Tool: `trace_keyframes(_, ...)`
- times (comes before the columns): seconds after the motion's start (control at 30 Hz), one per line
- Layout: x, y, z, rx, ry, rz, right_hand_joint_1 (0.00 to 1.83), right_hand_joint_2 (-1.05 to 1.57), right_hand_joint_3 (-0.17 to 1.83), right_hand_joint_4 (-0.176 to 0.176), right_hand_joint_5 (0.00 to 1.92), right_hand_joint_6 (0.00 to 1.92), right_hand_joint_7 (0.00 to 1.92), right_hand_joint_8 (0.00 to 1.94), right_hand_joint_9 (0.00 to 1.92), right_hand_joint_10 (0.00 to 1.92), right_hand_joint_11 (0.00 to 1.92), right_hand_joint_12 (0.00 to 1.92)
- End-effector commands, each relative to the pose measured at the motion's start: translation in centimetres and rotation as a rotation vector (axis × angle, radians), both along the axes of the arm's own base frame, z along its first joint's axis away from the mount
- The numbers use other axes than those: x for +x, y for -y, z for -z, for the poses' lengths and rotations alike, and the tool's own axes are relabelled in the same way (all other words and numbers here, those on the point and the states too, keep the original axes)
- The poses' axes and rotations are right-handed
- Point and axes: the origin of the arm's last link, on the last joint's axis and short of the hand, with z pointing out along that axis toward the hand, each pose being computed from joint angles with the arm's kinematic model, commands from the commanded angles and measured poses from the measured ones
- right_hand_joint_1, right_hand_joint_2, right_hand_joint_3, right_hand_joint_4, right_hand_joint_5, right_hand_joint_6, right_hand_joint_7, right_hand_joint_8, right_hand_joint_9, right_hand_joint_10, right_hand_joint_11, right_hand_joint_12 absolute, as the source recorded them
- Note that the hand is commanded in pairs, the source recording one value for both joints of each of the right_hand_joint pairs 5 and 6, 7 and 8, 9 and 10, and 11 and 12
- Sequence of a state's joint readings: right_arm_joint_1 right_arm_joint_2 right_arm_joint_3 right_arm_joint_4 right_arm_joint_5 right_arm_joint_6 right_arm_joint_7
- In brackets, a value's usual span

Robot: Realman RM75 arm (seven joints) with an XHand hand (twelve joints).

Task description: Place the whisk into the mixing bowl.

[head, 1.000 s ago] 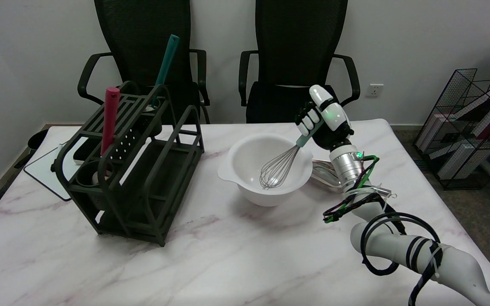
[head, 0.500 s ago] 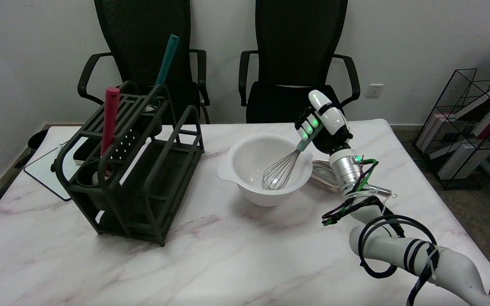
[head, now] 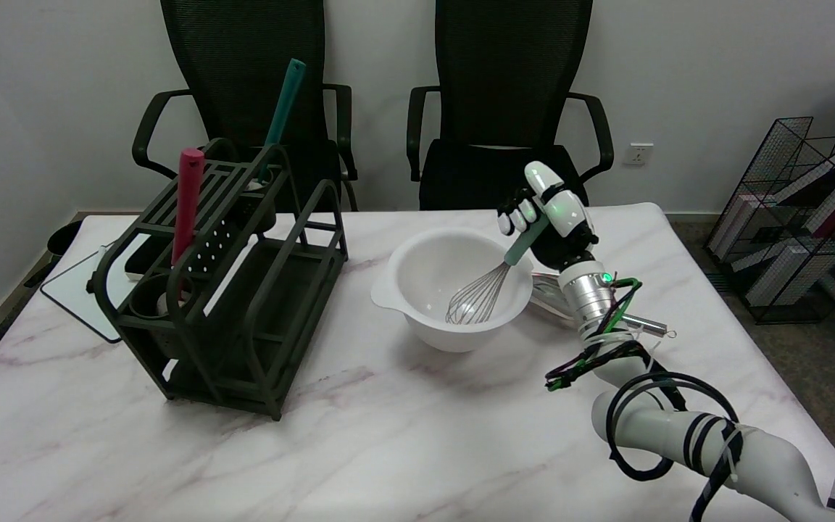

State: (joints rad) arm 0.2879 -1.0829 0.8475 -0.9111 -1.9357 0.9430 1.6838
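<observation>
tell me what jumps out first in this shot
The right hand at mid-right holds a teal-handled whisk, its wire head down inside the white mixing bowl at the table's centre. To the left stands a dark utensil rack holding a red handle.

We see the worktop point(head: 359, 449) open across its whole near half, from the near left corner to the near edge's middle, and a robot hand could sweep there freely. The dark rack point(head: 229, 290) blocks the left side, tall, with a red handle point(head: 187, 199) and a teal handle point(head: 281, 116) sticking up above it. Between the rack and the white mixing bowl point(head: 454, 290) we find a bare lane running toward the far edge. The bowl's mouth is partly taken by the whisk point(head: 486, 290), which leans on its right rim under the right robot hand point(head: 548, 217). Just right of the bowl, shiny metal utensils point(head: 555, 297) lie on the worktop, and the arm crosses the near right corner.
</observation>
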Motion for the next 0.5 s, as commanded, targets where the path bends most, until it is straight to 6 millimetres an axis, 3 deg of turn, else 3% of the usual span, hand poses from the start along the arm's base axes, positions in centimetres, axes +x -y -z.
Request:
trace_keyframes(0.03,-0.57,-0.27,0.13,-0.008,0.000,0.009,0.86,1.08,1.16,0.000,1.31,1.31,1.58,1.58,1.49,1.49,1.30,1.30)
trace_keyframes(0.3,-0.60,-0.35,0.12,-0.010,0.001,0.008,0.89,0.92,1.24,0.000,1.13,1.13,1.50,1.50,1.38,1.38,1.22,1.22)
trace_keyframes(0.43,-0.30,-0.40,-0.18,-0.025,0.000,-0.011,0.95,0.73,1.35,0.000,0.85,0.85,1.35,1.35,1.17,1.17,1.14,1.14)
trace_keyframes(0.5,-0.12,-0.40,-0.46,-0.036,-0.001,-0.021,0.96,0.63,1.40,0.000,0.72,0.72,1.19,1.19,0.91,0.91,1.03,1.03)
